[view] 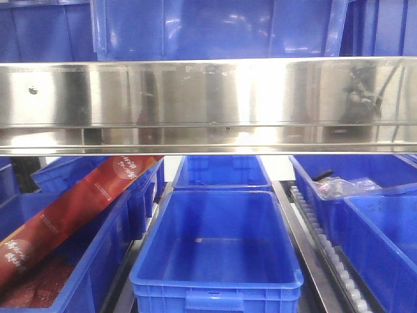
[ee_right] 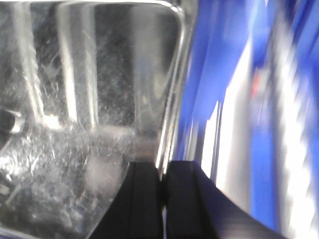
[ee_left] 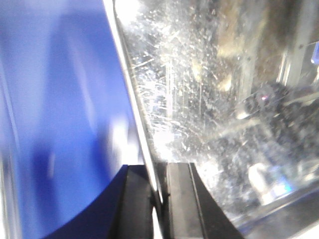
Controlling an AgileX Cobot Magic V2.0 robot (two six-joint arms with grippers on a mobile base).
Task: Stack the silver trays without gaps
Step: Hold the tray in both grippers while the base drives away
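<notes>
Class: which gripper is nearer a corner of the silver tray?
Right. The right gripper pinches the silver tray's rim, corner in view ahead; the left gripper pinches a straight stretch, no corner visible.

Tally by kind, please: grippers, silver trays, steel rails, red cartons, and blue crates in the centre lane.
Grippers: 2 (left gripper, right gripper), each shut on a tray rim
Silver tray: 1, seemingly the same one in both wrist views
Steel rail: 1
Red carton: 1
Centre-lane blue crates: 2 (front crate, back crate)
Total: 7
</notes>
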